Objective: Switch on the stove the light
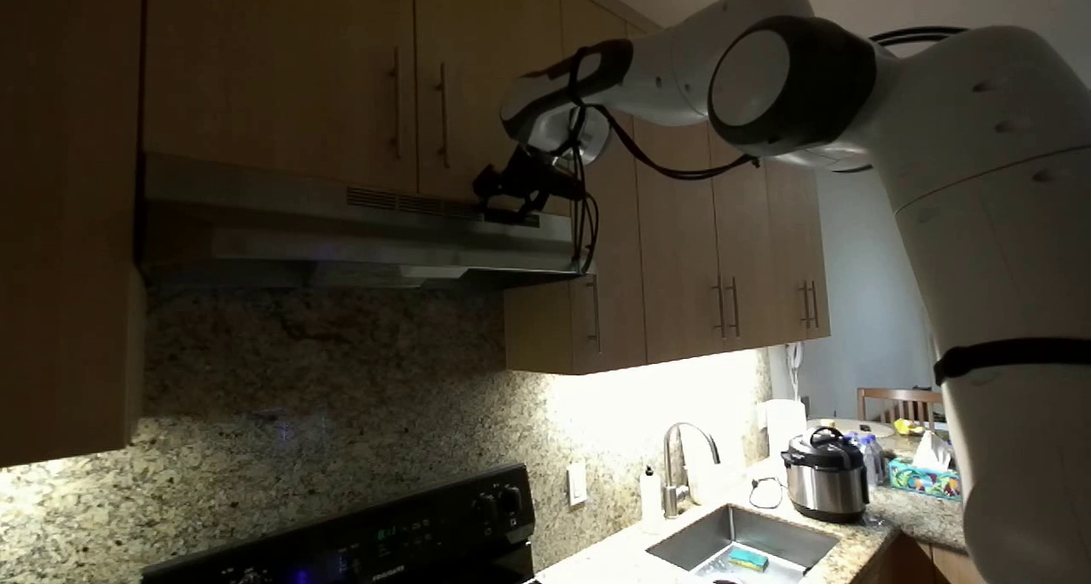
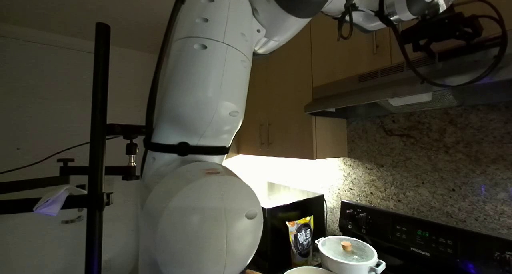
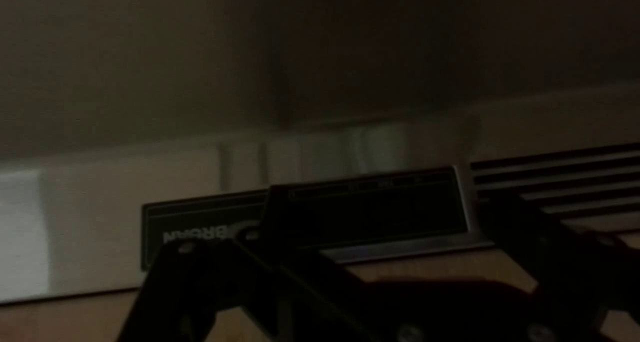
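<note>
The stainless range hood (image 1: 290, 245) hangs under the cabinets above the stove and shows in both exterior views (image 2: 356, 93). Its black control panel (image 3: 430, 209), lettered BROAN, is on the front face beside the vent slots. The switches on it are too dark to make out. The hood's pale light cover (image 1: 433, 272) is on the underside, also visible in an exterior view (image 2: 410, 99), and looks unlit. My gripper (image 3: 387, 212) is open and empty, its dark fingers spread in front of the panel. In an exterior view the gripper (image 1: 514, 209) is at the hood's front; contact cannot be told.
Wooden cabinets (image 1: 281, 81) with bar handles rise directly above the hood. Loose cables (image 1: 582, 200) hang from the wrist past the hood front. Below are the black stove panel (image 1: 375, 533) and a white lidded pot (image 2: 348, 254). A sink (image 1: 741, 541) stands beside the stove.
</note>
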You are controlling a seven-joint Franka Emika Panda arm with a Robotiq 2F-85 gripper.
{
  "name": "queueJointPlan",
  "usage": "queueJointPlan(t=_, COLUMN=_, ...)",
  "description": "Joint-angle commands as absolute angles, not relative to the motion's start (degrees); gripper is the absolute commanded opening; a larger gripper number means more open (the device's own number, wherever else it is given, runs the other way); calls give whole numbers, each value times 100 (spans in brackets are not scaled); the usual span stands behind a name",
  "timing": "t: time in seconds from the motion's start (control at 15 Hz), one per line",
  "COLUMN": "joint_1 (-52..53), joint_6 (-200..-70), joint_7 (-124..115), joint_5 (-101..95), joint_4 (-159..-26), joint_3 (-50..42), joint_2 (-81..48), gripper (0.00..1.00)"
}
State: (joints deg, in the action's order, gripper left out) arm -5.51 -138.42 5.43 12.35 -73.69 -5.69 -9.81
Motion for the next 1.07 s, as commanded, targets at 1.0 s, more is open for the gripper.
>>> queueJointPlan(t=1.0, joint_1=-437, joint_6=-13598, joint_7=574, joint_5=1107, joint_4=-7073, joint_3=-376, joint_2=-1082, gripper=100)
